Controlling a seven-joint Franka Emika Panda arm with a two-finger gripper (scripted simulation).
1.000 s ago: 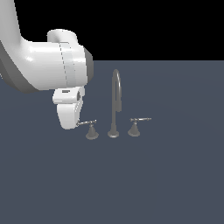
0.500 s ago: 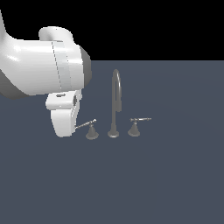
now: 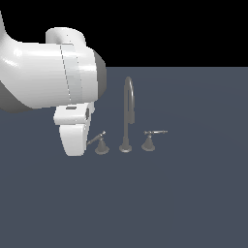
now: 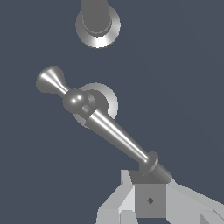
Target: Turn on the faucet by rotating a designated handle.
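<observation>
The faucet's gooseneck spout [image 3: 127, 114] stands between two low handles. The designated handle [image 3: 101, 146] is the one at the exterior view's left; its thin lever rod [image 3: 95, 138] slants toward my gripper's white hand [image 3: 75, 138], which hides the fingertips there. The twin handle [image 3: 148, 143] points to the exterior view's right. In the wrist view the lever [image 4: 116, 133] runs from its cone base [image 4: 97, 101] to its knobbed tip [image 4: 152, 162], which rests against my gripper [image 4: 150, 200]. The fingers look closed together, holding nothing. The spout base [image 4: 97, 24] shows beyond.
The set stands on a flat dark blue-grey surface [image 3: 184, 193]. My large white arm [image 3: 43, 72] fills the upper part of the exterior view's left side. Nothing else shows nearby.
My arm has come lower and closer to the camera. The designated handle's rod has swung from lying level, pointing left, to a slanted angle.
</observation>
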